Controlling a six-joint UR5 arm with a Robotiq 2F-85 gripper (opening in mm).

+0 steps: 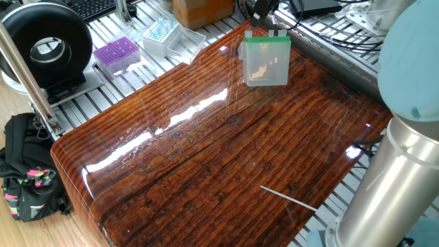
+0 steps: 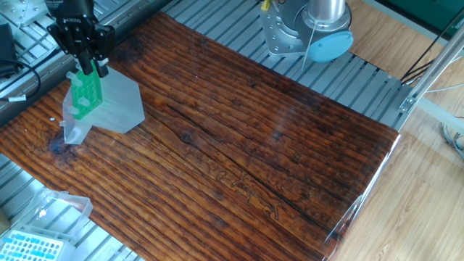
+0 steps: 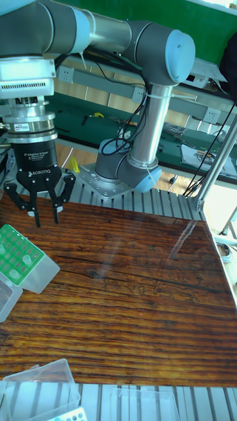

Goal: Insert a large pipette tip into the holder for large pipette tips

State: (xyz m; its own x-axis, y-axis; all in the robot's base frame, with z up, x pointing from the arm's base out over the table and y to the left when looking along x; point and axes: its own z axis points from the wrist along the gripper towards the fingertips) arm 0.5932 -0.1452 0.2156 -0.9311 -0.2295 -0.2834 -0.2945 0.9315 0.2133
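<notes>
Thin white cable tie tail sticking out from the arm near one edge of the wooden surface (image 1: 206, 151), close to the arm's base, touching nothing. Holder for large pipette tips (image 1: 265, 60) tipped on its side at the opposite end, green grid top (image 2: 87, 93) facing sideways, near that edge. End effector (image 3: 43, 209) just above the holder, fingers spread, holding nothing. Wide bare stretch between arm's base and holder. Purple-topped box (image 1: 116, 53) and blue-topped box (image 1: 160, 33) off the surface on the slatted frame.

A green-topped holder for large pipette tips (image 2: 98, 104) is seen tipped over on a wooden table (image 2: 239, 145). A black gripper (image 2: 88, 67) is positioned just above it.
</notes>
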